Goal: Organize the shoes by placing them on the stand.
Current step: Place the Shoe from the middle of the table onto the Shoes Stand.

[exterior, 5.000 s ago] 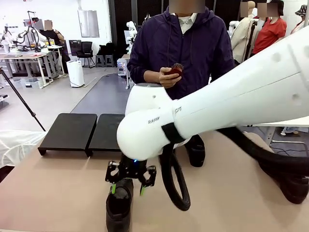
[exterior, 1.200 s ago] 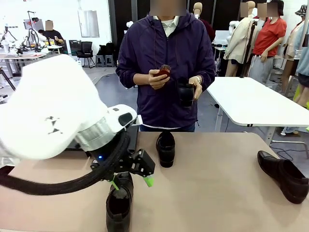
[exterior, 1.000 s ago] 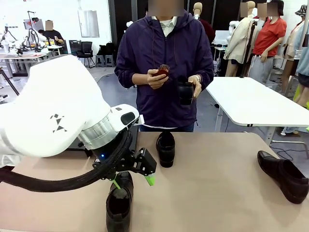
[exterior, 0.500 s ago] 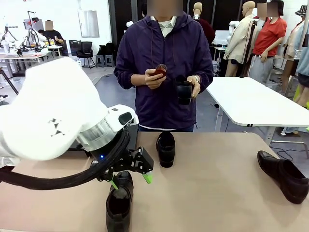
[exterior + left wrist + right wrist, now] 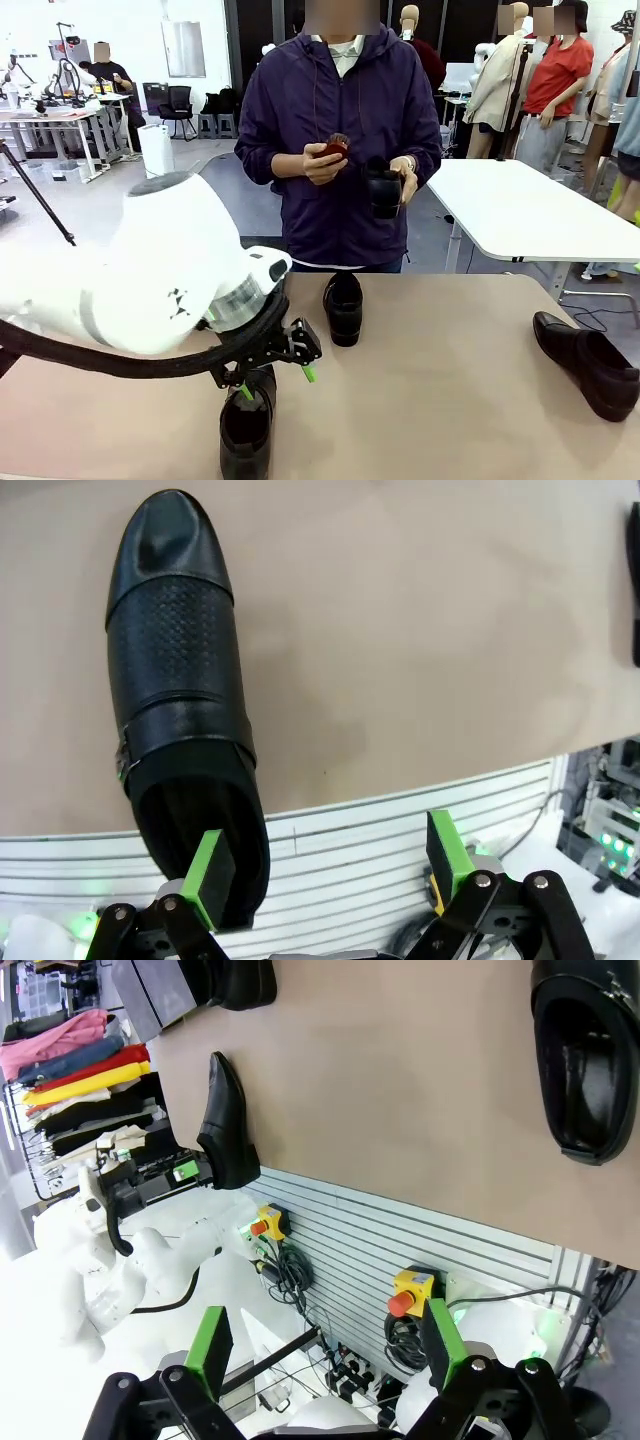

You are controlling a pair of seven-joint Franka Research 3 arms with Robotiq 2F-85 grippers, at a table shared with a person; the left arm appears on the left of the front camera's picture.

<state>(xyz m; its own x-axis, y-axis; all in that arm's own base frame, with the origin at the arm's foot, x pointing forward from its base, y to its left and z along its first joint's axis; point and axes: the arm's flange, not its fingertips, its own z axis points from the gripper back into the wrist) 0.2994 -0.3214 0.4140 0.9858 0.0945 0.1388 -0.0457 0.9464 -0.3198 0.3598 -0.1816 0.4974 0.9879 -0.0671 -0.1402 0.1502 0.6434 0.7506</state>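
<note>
One black shoe [image 5: 246, 430] lies near the table's front edge, toe away from me. My left gripper [image 5: 276, 381] hangs open just above its heel end. In the left wrist view the shoe [image 5: 180, 690] lies left of the gap of that gripper [image 5: 328, 855], with one green pad [image 5: 208, 867] over the heel. A second shoe [image 5: 343, 306] stands at mid-table. A third shoe [image 5: 590, 366] lies at the right edge. The person holds a fourth shoe [image 5: 383, 192] in one hand. My left arm hides the stand in the front view; a dark panel of the stand [image 5: 150, 995] shows in the right wrist view. My right gripper [image 5: 325, 1345] is open and empty, high and drawn back off the table's near edge.
The person stands at the far side with a small dark-red object [image 5: 335, 149] in the other hand. My bulky left arm [image 5: 150, 270] covers the table's left part. Bare tan tabletop [image 5: 450, 400] stretches between the middle and right shoes. A white table [image 5: 520, 215] stands behind on the right.
Five seconds ago my right arm hung over the near shoe; it has withdrawn and my left arm is there instead. Over the last second the left gripper sank slightly toward the shoe, staying open.
</note>
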